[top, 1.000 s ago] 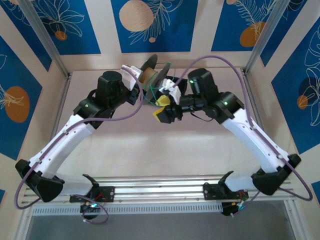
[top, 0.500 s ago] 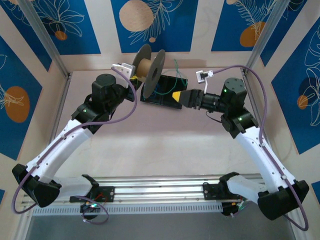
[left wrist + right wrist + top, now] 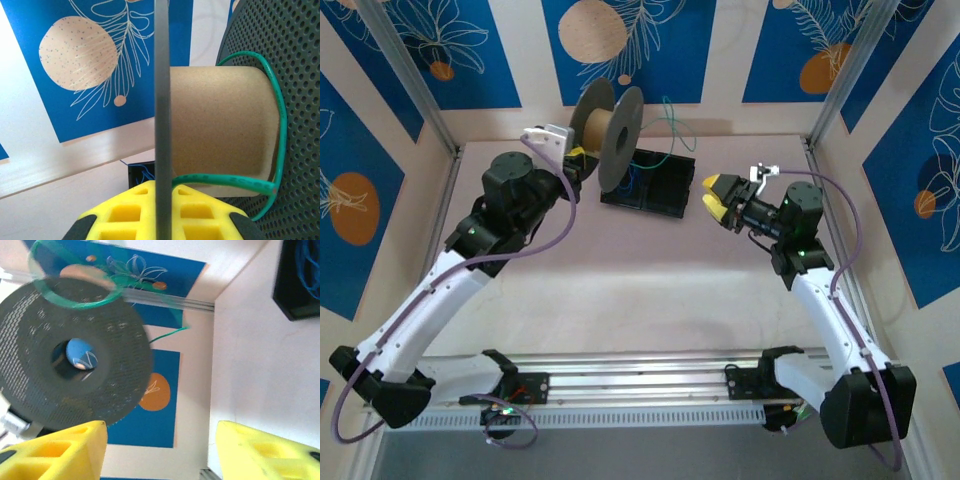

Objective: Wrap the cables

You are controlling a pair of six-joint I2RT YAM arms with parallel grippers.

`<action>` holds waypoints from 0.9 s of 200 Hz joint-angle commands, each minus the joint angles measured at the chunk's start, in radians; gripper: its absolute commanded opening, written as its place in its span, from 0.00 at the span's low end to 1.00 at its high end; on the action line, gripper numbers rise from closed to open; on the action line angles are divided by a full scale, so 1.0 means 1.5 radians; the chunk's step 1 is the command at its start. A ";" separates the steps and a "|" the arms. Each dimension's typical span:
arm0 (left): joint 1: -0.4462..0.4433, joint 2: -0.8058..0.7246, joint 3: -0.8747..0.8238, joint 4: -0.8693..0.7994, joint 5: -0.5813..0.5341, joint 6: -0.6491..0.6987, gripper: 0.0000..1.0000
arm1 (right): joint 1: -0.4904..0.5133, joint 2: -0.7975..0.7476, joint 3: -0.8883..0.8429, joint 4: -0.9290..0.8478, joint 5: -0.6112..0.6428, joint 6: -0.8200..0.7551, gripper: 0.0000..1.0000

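The left gripper [image 3: 162, 212] pinches the spool's [image 3: 608, 125] grey rim near the table's [image 3: 640, 290] far edge, green cable [image 3: 278, 125] looping its core just beyond. The right gripper [image 3: 717, 197] stands open, empty, beside the tray [image 3: 670, 195] holding blue cable [image 3: 306, 260]

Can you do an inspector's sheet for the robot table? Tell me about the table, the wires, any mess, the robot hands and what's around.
Surface: pale pink tabletop, with a black tray at the back.
Job's things: grey perforated spool with a cardboard core held up off the table; thin green cable looped round its core, trailing toward the tray; blue cable bunched inside the tray.
Clutter: nothing seen.
Grippers: left gripper shut, yellow fingers pinching one spool flange; right gripper open, holding nothing.
Cables: thick lilac cables run along both arms.
Surroundings: blue wall panels with leaf drawings; metal rail at the near edge.
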 commanded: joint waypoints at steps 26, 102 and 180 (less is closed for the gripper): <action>0.005 -0.036 0.047 0.040 0.031 -0.064 0.00 | 0.040 -0.004 0.005 0.016 0.036 -0.094 0.48; 0.005 -0.033 0.108 -0.073 0.075 -0.190 0.00 | 0.124 0.123 0.100 0.100 0.140 -0.458 0.49; 0.005 -0.033 0.127 -0.113 0.113 -0.264 0.00 | 0.123 0.222 0.146 0.233 0.102 -0.441 0.36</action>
